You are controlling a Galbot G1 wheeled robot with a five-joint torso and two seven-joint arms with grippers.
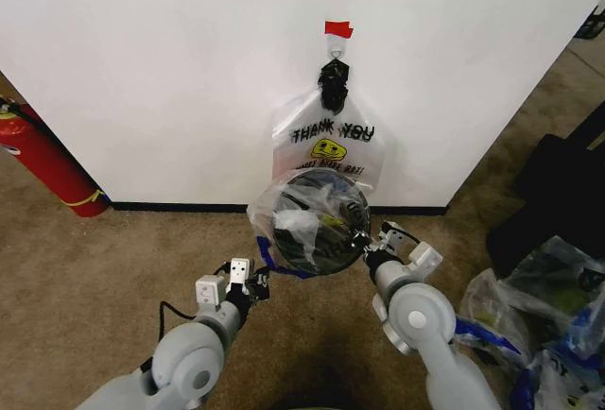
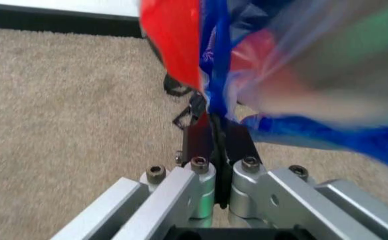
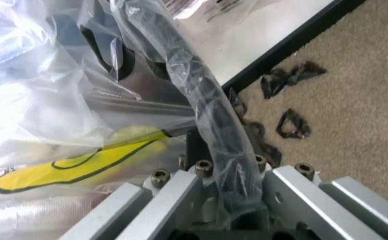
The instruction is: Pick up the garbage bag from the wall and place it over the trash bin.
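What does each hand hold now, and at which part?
Both hold the clear, blue-patched plastic garbage bag: left hand pinches its blue edge, right hand its film over the bin rim.

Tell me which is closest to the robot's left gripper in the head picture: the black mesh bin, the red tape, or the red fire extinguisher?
From the left gripper:
1. Black wire-mesh trash bin, just right, bag-wrapped.
2. Red fire extinguisher, far left by the wall.
3. Red tape piece, high on the white wall.
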